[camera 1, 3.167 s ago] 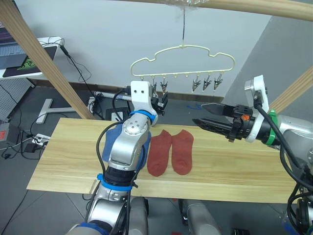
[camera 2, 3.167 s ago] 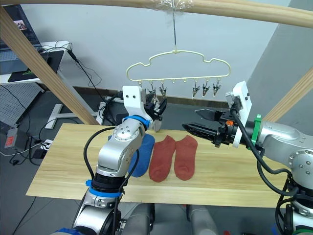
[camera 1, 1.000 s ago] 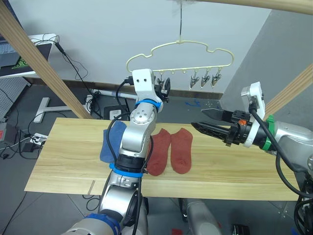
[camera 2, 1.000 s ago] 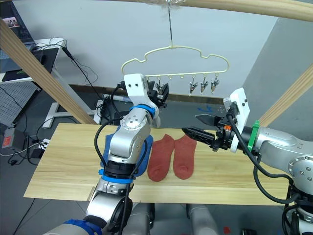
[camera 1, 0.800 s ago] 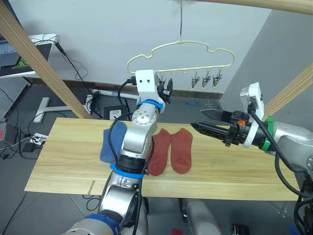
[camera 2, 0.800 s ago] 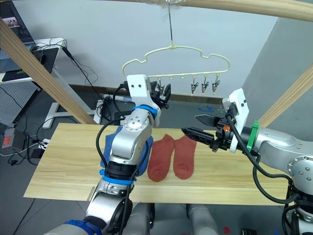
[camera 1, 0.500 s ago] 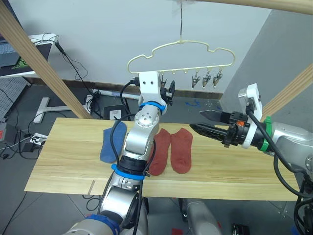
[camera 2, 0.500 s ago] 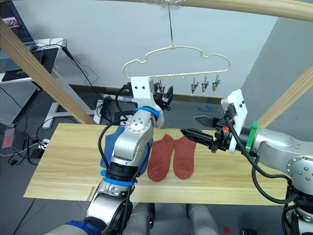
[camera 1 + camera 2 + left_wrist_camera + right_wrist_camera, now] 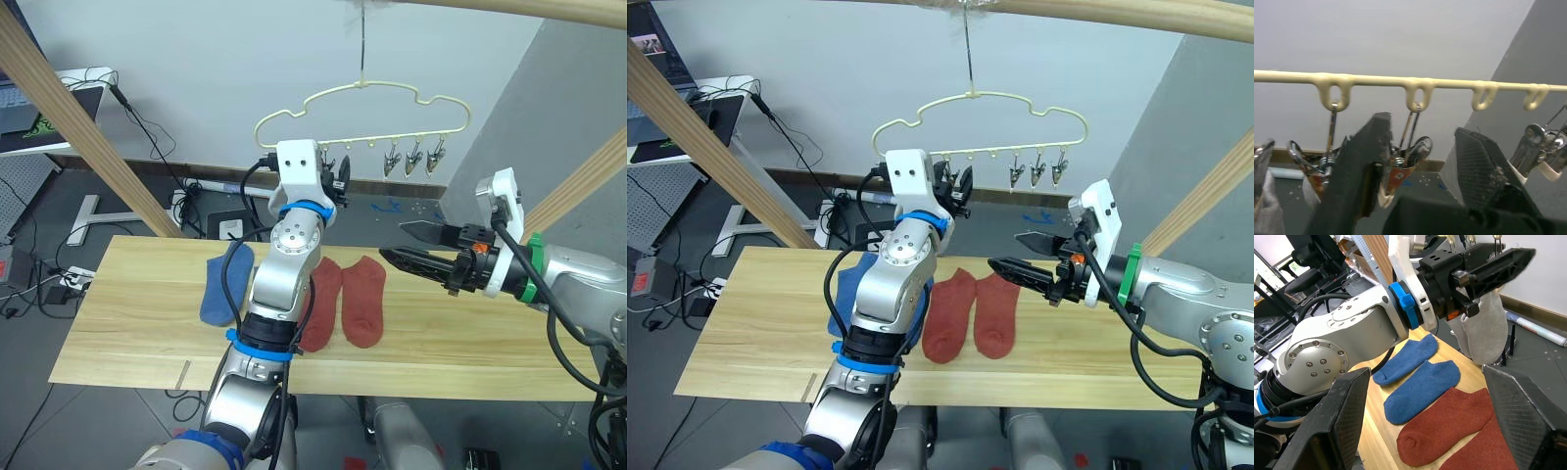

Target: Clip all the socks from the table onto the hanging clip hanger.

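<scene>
Left wrist view: your left gripper (image 9: 1420, 161) is partly open around a metal clip (image 9: 1400, 169) under the clip hanger (image 9: 364, 98), upper centre. Your right gripper (image 9: 392, 245) is hovering spread, empty, over two rust-red socks (image 9: 348, 299) lying mid-table (image 9: 127, 333); two blue socks (image 9: 1418, 369) are lying beside them, and grey socks (image 9: 1484, 333) are hanging clipped.

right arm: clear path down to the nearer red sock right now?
Probably yes. The right gripper hangs open above the table, just to the right of the red sock, with nothing between them. The left arm is up at the clip hanger, out of the way.
</scene>
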Robot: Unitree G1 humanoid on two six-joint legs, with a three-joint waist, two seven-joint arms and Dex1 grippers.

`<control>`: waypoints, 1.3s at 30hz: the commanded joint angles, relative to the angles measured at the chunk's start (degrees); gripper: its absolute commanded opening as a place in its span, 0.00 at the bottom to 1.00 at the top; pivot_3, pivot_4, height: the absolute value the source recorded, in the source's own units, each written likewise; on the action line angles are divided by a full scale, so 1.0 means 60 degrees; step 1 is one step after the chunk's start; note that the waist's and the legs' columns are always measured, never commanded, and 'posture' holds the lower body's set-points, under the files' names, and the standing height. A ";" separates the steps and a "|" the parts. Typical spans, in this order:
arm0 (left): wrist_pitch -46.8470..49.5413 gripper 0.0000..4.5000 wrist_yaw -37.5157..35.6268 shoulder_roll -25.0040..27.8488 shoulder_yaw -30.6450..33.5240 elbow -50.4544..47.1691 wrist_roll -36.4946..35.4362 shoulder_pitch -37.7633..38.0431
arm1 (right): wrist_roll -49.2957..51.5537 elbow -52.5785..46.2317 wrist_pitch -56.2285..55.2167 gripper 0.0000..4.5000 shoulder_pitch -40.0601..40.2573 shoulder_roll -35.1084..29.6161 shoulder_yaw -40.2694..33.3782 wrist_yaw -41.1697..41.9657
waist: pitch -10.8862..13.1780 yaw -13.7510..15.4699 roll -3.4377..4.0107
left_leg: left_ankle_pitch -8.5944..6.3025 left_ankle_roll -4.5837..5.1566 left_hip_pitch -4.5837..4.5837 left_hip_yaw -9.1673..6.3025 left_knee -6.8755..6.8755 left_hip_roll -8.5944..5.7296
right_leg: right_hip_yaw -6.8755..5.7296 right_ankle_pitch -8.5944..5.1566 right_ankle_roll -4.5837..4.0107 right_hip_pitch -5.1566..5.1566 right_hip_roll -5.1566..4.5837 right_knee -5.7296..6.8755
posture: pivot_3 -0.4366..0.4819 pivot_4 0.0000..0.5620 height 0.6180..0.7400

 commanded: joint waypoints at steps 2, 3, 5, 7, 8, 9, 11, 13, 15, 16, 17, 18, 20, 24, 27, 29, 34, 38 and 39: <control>-0.0028 0.17 0.0008 -0.0131 -0.0008 -0.0442 -0.0051 -0.0028 | -0.0013 -0.0206 -0.0244 0.84 -0.0014 -0.0078 -0.0107 0.0058 | 0.0000 0.0004 0.0000 | 0.0000 0.0000 -0.0001 0.0000 0.0000 0.0000 | -0.0001 0.0000 0.0000 0.0000 0.0000 0.0000 | 0.37 0.53 1.00; -0.0023 0.10 0.0008 -0.0135 -0.0004 -0.0443 -0.0054 -0.0029 | -0.0018 -0.0202 -0.0246 0.84 -0.0017 -0.0075 -0.0101 0.0057 | 0.0000 0.0003 0.0000 | 0.0000 0.0000 -0.0001 0.0000 0.0000 0.0000 | 0.0000 0.0000 0.0000 0.0000 0.0000 0.0000 | 0.37 0.53 1.00; -0.0010 0.01 0.0004 -0.0139 0.0002 -0.0448 -0.0061 -0.0031 | -0.0028 -0.0206 -0.0246 0.84 -0.0017 -0.0078 -0.0092 0.0060 | 0.0000 0.0003 0.0000 | 0.0000 0.0000 -0.0001 0.0000 0.0000 0.0000 | 0.0000 0.0000 0.0000 0.0000 0.0000 0.0000 | 0.36 0.53 1.00; 0.0006 0.01 0.0001 -0.0146 0.0002 -0.0462 -0.0067 -0.0027 | -0.0023 -0.0213 -0.0243 0.84 -0.0009 -0.0083 -0.0095 0.0062 | 0.0000 0.0002 0.0000 | 0.0000 0.0000 -0.0001 0.0000 0.0000 0.0000 | 0.0000 0.0000 0.0000 0.0000 0.0000 0.0000 | 0.37 0.53 1.00; 0.0014 0.01 -0.0002 -0.0150 0.0001 -0.0472 -0.0071 -0.0023 | -0.0020 -0.0216 -0.0242 0.84 -0.0005 -0.0083 -0.0096 0.0063 | 0.0000 0.0001 0.0000 | 0.0000 0.0000 -0.0001 0.0000 0.0000 -0.0001 | 0.0000 0.0000 0.0000 0.0000 0.0000 0.0000 | 0.37 0.53 1.00; 0.0018 0.01 -0.0002 -0.0153 -0.0002 -0.0481 -0.0072 -0.0018 | -0.0022 -0.0218 -0.0243 0.84 0.0000 -0.0083 -0.0095 0.0064 | 0.0000 0.0002 0.0000 | 0.0000 0.0000 -0.0001 0.0000 0.0000 0.0000 | 0.0000 0.0000 0.0000 0.0000 0.0000 0.0000 | 0.37 0.53 1.00; 0.0034 0.01 0.0005 -0.0158 0.0009 -0.0507 -0.0085 -0.0007 | -0.0026 -0.0221 -0.0246 0.84 0.0002 -0.0067 -0.0083 0.0054 | 0.0000 0.0002 0.0000 | 0.0000 0.0000 -0.0001 0.0000 0.0000 0.0000 | 0.0000 0.0000 0.0000 0.0000 0.0000 0.0000 | 0.37 0.53 1.00; 0.0043 0.01 0.0009 -0.0136 0.0023 -0.0552 -0.0095 0.0011 | -0.0029 -0.0224 -0.0247 0.84 0.0001 -0.0054 -0.0067 0.0050 | 0.0000 0.0002 0.0000 | 0.0000 0.0000 -0.0001 0.0000 0.0000 0.0000 | 0.0000 0.0000 0.0000 0.0000 0.0000 0.0000 | 0.37 0.53 1.00; 0.0071 0.01 0.0003 -0.0120 0.0058 -0.0619 -0.0128 0.0044 | -0.0029 -0.0222 -0.0249 0.84 0.0007 -0.0049 -0.0061 0.0057 | 0.0000 0.0002 0.0000 | 0.0000 0.0000 -0.0001 0.0000 0.0000 0.0000 | 0.0000 0.0000 0.0000 0.0000 0.0000 0.0000 | 0.37 0.53 1.00; 0.0126 0.01 -0.0083 -0.0128 0.0114 -0.0666 -0.0254 0.0068 | -0.0033 -0.0220 -0.0248 0.84 0.0001 -0.0044 -0.0053 0.0054 | 0.0000 0.0002 0.0000 | 0.0000 0.0000 -0.0001 0.0000 0.0000 0.0000 | 0.0000 0.0000 0.0000 0.0000 0.0000 0.0000 | 0.37 0.53 1.00; 0.0198 0.01 -0.0210 -0.0132 0.0175 -0.0729 -0.0420 0.0099 | -0.0036 -0.0218 -0.0249 0.84 -0.0009 -0.0036 -0.0043 0.0052 | 0.0000 0.0002 0.0000 | 0.0000 0.0000 -0.0001 0.0000 0.0000 0.0000 | -0.0001 0.0000 0.0000 0.0000 0.0000 0.0000 | 0.37 0.53 1.00; 0.0263 0.01 -0.0360 -0.0132 0.0222 -0.0777 -0.0599 0.0125 | -0.0041 -0.0212 -0.0251 0.84 -0.0022 -0.0020 -0.0031 0.0046 | 0.0000 0.0002 0.0000 | 0.0000 0.0000 -0.0001 0.0000 0.0000 0.0000 | -0.0001 0.0000 0.0000 0.0000 0.0000 0.0000 | 0.37 0.53 1.00; 0.0203 0.01 -0.0765 -0.0082 0.0255 -0.0895 -0.0941 0.0213 | -0.0079 -0.0195 -0.0265 0.84 -0.0046 0.0038 0.0013 0.0022 | 0.0000 0.0001 0.0001 | 0.0000 0.0000 -0.0001 0.0000 0.0000 0.0000 | 0.0000 0.0000 0.0000 0.0000 0.0000 0.0000 | 0.37 0.53 1.00; 0.0162 0.27 -0.0548 -0.0065 0.0282 -0.0972 -0.0815 0.0237 | -0.0109 -0.0195 -0.0306 0.84 -0.0021 0.0094 0.0055 -0.0011 | 0.0000 0.0003 0.0000 | 0.0000 0.0000 -0.0001 0.0000 0.0000 0.0000 | 0.0000 0.0000 0.0000 0.0000 0.0000 0.0000 | 0.37 0.53 1.00; 0.0133 0.34 -0.0549 -0.0043 0.0221 -0.1028 -0.0760 0.0239 | -0.0056 -0.0218 -0.0331 0.84 0.0017 0.0103 0.0052 -0.0081 | 0.0000 0.0004 0.0000 | 0.0000 0.0000 -0.0001 0.0000 0.0001 -0.0001 | 0.0000 0.0000 0.0000 0.0000 0.0000 0.0000 | 0.37 0.53 1.00; 0.0086 0.34 -0.0562 -0.0060 0.0211 -0.1044 -0.0770 0.0260 | -0.0055 -0.0226 -0.0347 0.84 0.0037 0.0100 0.0065 -0.0095 | 0.0000 0.0004 0.0000 | 0.0000 0.0000 -0.0001 0.0000 0.0001 -0.0001 | 0.0000 0.0000 0.0000 0.0000 0.0000 0.0000 | 0.37 0.53 1.00; 0.0000 0.34 -0.0509 -0.0088 0.0182 -0.0974 -0.0711 0.0280 | -0.0016 -0.0203 -0.0342 0.84 0.0027 0.0052 0.0061 -0.0102 | 0.0000 0.0003 0.0000 | 0.0000 0.0000 -0.0001 0.0000 0.0000 0.0000 | 0.0000 0.0000 0.0000 -0.0001 0.0000 0.0000 | 0.37 0.54 1.00; -0.0062 0.34 -0.0533 -0.0052 0.0077 -0.0927 -0.0594 0.0367 | 0.0063 -0.0161 -0.0354 0.84 -0.0044 0.0030 -0.0003 -0.0114 | 0.0000 0.0002 0.0000 | 0.0000 0.0000 -0.0001 0.0000 0.0001 0.0000 | 0.0000 0.0000 0.0000 0.0000 0.0000 0.0000 | 0.37 0.54 1.00; -0.0123 0.34 -0.0578 -0.0014 0.0011 -0.0926 -0.0537 0.0406 | 0.0100 -0.0141 -0.0376 0.84 -0.0067 0.0050 -0.0033 -0.0145 | 0.0000 0.0003 0.0000 | 0.0000 0.0000 -0.0001 0.0000 0.0000 0.0000 | 0.0000 0.0000 0.0000 -0.0001 0.0000 0.0000 | 0.37 0.54 1.00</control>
